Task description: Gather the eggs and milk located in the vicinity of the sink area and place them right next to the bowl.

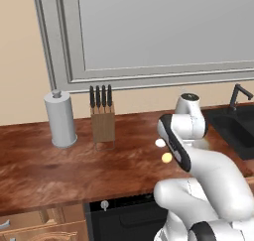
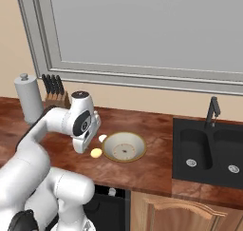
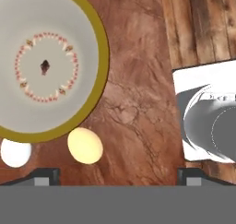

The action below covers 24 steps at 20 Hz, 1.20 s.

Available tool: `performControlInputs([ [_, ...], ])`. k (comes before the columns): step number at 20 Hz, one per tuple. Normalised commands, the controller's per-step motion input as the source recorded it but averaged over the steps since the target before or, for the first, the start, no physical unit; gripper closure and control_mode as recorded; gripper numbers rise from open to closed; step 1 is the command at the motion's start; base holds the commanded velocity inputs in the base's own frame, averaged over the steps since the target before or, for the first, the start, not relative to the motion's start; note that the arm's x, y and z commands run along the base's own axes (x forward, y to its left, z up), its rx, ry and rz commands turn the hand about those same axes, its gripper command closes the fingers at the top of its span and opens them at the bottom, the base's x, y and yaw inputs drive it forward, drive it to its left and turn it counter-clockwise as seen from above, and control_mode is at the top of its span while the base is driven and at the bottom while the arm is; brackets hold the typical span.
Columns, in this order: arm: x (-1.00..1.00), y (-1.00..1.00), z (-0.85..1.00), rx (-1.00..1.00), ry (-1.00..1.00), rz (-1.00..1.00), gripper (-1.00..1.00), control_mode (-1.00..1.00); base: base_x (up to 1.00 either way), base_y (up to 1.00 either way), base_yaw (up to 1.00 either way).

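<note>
The cream bowl (image 2: 124,147) with an ochre rim (image 3: 100,48) sits on the wooden counter left of the black sink (image 2: 209,151). Two eggs lie close against its left side: a white egg (image 2: 102,138) (image 3: 15,152) and a yellowish egg (image 2: 96,152) (image 3: 85,145). In the left base view the white egg (image 1: 159,143) and the yellowish egg (image 1: 166,157) peek out beside the arm. My gripper (image 3: 117,174) hangs open above the counter beside the bowl, over the eggs, holding nothing. The yellowish egg lies just ahead of the left fingertip (image 3: 44,176). The milk is out of view.
A grey paper-towel holder (image 1: 59,118) and a knife block (image 1: 102,118) stand at the back left of the counter. A dark faucet (image 2: 212,111) rises behind the sink. The counter's front edge (image 2: 142,187) runs just below the bowl.
</note>
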Motion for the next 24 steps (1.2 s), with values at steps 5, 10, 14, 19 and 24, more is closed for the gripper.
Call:
performControlInputs([
  [5, -0.49, 0.0, 0.21, 0.0, 0.0, 0.44, -1.0, -1.0, 0.0, 0.0, 0.0],
  [10, -0.34, 0.09, 0.29, -0.07, 0.0, 0.57, -1.0, -1.0, 0.0, 0.0, 0.0],
  [14, -0.19, 0.21, 0.45, -0.11, 0.0, 0.6, -1.0, -1.0, 0.0, 0.0, 0.0],
  [19, -0.32, 0.23, 0.46, -0.15, -0.06, 0.53, -1.0, -1.0, 0.0, 0.0, 0.0],
  [24, -0.37, 0.01, 0.47, -0.06, -0.33, 0.34, -1.0, -1.0, 0.0, 0.0, 0.0],
])
